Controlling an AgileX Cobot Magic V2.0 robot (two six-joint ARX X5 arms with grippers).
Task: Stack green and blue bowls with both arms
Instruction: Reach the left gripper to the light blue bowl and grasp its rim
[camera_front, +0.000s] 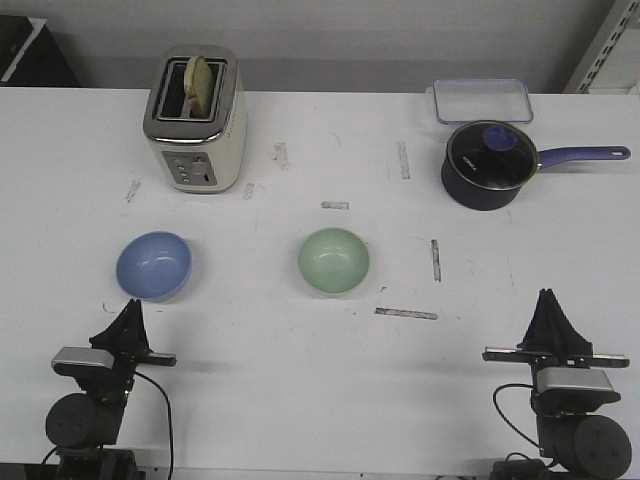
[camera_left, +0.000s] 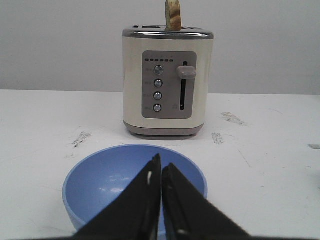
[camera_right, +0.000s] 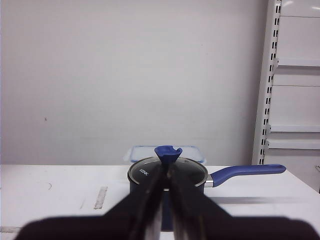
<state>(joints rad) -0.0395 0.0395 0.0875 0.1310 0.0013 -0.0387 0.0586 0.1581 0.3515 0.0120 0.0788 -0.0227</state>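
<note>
The periwinkle blue bowl (camera_front: 153, 265) sits upright on the white table at the left. The pale mint green bowl (camera_front: 333, 260) sits near the middle, well apart from it. My left gripper (camera_front: 130, 306) is shut and empty, just short of the blue bowl's near rim. In the left wrist view the blue bowl (camera_left: 105, 182) lies right behind the closed left gripper (camera_left: 160, 162). My right gripper (camera_front: 548, 298) is shut and empty at the near right, far from both bowls. The right wrist view shows the closed right gripper (camera_right: 165, 170) and neither bowl.
A cream toaster (camera_front: 196, 120) with a slice of toast stands at the back left, also in the left wrist view (camera_left: 168, 82). A dark navy saucepan (camera_front: 493, 163) with glass lid and a clear lidded box (camera_front: 481, 99) stand at the back right. Tape marks dot the table.
</note>
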